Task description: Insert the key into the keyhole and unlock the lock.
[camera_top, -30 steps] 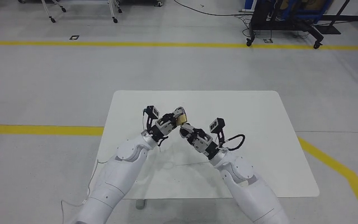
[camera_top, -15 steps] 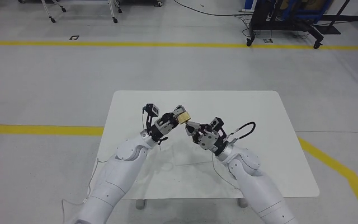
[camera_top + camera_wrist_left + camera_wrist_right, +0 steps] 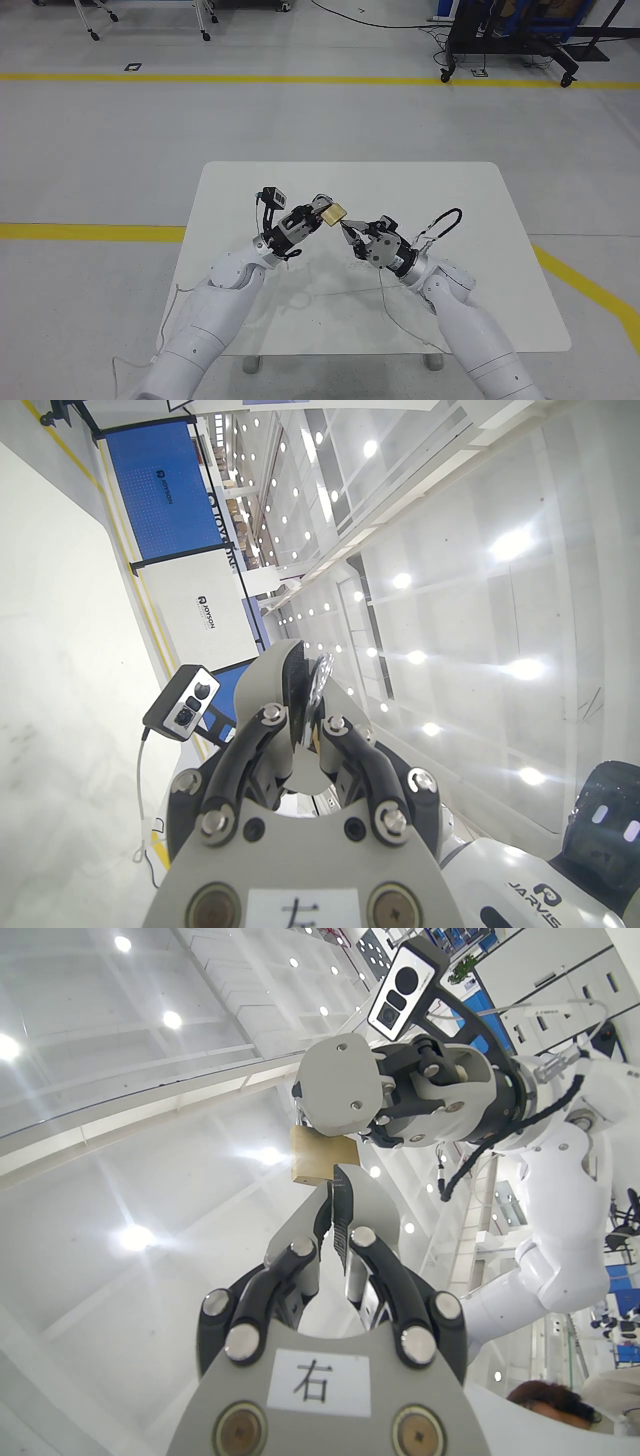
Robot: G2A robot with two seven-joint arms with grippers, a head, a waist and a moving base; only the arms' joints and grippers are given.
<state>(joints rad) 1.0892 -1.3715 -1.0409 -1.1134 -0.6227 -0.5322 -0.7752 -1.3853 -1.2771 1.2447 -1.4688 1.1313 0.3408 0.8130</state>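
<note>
— What is being noted as different from a second ago?

— Above the bench [image 3: 480, 200], the right arm is being swung outward and its wrist is being rolled over. As a result, the right pincer [image 3: 350, 230] is being brought to the lock from the side, not from underneath as before. The left pincer [image 3: 320, 211] is being shifted a little further toward the middle of the bench. The lock [image 3: 333, 212] is being carried along with it and tilted more.

— How is the left pincer being kept?

— It is being kept clamped on the lock, which is being held up in the air, clear of the bench. The brass body is being left sticking out past the fingertips, toward the other arm.

— And the right pincer?

— It is being pressed together on the key [image 3: 327, 1215]. The key is a thin toothed blade, and it is being gripped edge-on between the pads. In the right wrist view its tip is being held right against the lock's lower face. Whether it is being entered into the keyhole cannot be told.
</note>
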